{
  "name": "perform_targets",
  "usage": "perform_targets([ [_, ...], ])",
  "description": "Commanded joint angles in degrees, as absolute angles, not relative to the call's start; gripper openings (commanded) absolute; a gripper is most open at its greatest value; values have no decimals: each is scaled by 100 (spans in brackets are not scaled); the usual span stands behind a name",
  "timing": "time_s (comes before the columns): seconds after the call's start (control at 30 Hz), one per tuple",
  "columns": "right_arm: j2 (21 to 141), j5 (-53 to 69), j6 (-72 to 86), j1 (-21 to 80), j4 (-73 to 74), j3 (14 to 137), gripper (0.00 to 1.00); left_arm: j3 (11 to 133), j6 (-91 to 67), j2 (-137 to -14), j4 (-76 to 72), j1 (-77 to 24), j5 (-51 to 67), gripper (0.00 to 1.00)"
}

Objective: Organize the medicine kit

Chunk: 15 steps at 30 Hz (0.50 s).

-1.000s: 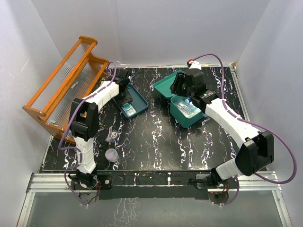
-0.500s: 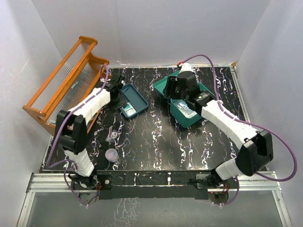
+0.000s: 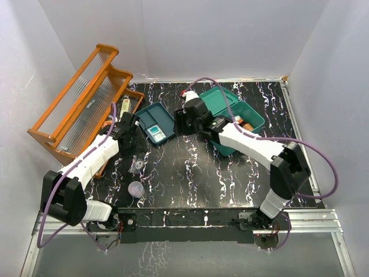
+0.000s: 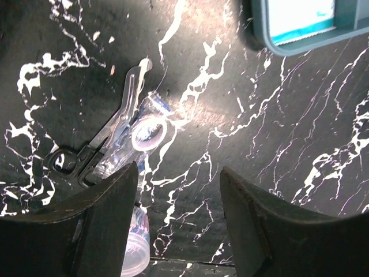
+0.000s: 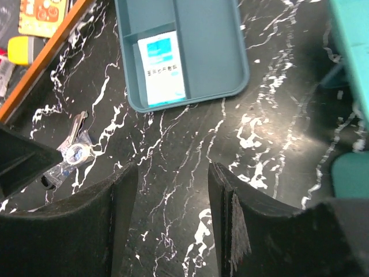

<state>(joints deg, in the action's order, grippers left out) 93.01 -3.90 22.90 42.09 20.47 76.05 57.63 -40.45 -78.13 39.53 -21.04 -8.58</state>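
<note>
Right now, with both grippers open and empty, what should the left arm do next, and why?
Probably lower the left gripper onto the scissors and close: its open jaws hover near them, and they lie loose on the table, touching a clear-wrapped roll, outside the insert tray.

Left arm [image 3: 95, 154] pulled back off insert tray [image 3: 159, 115], right arm [image 3: 245, 137] swung left off medicine kit [image 3: 222, 101]

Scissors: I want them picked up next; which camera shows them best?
Left wrist: the scissors lie close, blades and black handles clear, partly under a clear packet. Right wrist shows them small; top external barely.
</note>
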Motion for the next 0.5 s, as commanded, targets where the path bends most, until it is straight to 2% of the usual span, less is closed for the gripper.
perform_targets([
  [0.0,9861,-263,2323,4463,1876,8256,50,5475,-4157,-7367,4151,-2066,-735,58],
  [0.23,11278,-298,2333,4570,2167,9502,47,5169,-4245,-7227,4197,-2060,-744,62],
  [0.47,12462,-848,2222,4564,2522,10521,42,5072,-4072,-7380,4049,-1993,-573,63],
])
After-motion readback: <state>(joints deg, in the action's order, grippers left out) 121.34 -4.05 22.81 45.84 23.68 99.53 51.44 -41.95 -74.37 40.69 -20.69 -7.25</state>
